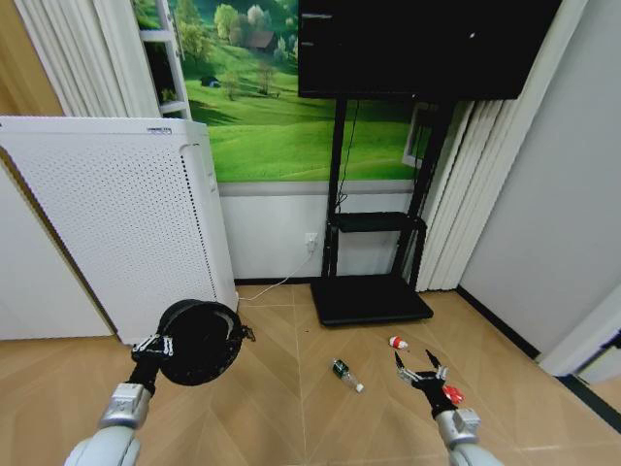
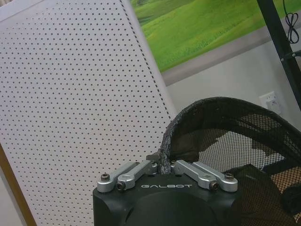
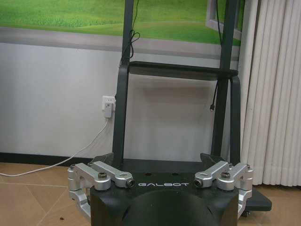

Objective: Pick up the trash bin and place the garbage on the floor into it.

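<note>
The black mesh trash bin point(image 1: 202, 342) hangs off the floor, tipped on its side, in front of the white appliance. My left gripper point(image 1: 155, 345) is shut on its rim; in the left wrist view the fingers point(image 2: 136, 172) pinch the rim of the trash bin point(image 2: 225, 136). On the floor lie the garbage pieces: a small clear bottle with a green label point(image 1: 346, 374), a red-and-white piece point(image 1: 398, 342) and a red piece point(image 1: 452, 393). My right gripper point(image 1: 419, 372) hovers open between the red-and-white piece and the red piece, holding nothing. In its own view the right gripper point(image 3: 159, 159) faces the TV stand.
A tall white perforated appliance point(image 1: 116, 223) stands at the left. The black TV stand point(image 1: 371, 296) with its flat base sits against the back wall, a white cable point(image 1: 277, 284) running to a wall socket. Curtains point(image 1: 466, 194) and a grey wall close the right side.
</note>
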{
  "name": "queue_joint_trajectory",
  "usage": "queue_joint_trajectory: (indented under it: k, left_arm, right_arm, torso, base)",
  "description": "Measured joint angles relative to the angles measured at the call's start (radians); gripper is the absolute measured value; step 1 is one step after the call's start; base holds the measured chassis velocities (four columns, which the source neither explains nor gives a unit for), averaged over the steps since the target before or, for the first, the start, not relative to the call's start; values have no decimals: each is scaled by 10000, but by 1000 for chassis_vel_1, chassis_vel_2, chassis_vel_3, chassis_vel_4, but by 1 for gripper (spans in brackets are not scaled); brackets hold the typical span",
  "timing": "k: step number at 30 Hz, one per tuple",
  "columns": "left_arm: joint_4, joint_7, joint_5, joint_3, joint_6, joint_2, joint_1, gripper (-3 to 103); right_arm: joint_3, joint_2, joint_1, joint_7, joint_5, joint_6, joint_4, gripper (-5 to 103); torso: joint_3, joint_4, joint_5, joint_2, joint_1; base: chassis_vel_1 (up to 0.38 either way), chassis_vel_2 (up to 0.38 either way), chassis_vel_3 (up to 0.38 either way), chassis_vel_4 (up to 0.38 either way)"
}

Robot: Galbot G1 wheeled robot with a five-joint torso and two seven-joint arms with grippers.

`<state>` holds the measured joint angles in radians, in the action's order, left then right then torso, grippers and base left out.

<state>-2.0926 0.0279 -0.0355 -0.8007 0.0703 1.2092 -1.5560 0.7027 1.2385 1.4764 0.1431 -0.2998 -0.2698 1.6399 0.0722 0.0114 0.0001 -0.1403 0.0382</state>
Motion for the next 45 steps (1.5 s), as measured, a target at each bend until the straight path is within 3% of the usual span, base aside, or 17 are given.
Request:
queue_joint_trajectory:
  k: [19,28,36,45]
  left_arm:
    - [243,13,98,123,39,122,-45,4]
    - [221,21,215,154,-39,195,-174,4]
    - [194,24,223,154,-98,195,-233,4]
    - [259,60,254,203,-165,321,-237,4]
  right_arm:
    - [-288,46,-211,-753,354,-61,-104,100]
    - [-246,46,-231,136,551,-400,-554,100]
    - [-304,49,-232,197,552,-338,-615,100]
    - [-667,-277,-584,-891,645,-4,-831,100]
  torso:
    - [-1,-2,-2,0,0]
    - [-1,-5,-1,0,-1]
    - [-1,-1,-1,0,-1]
    - [0,-4,3,1,-1]
  base:
    - [114,104,-94,-108]
    - [-17,-12,8,12]
    - [-37,51,47,-65]
    - [-167,172,182,-180]
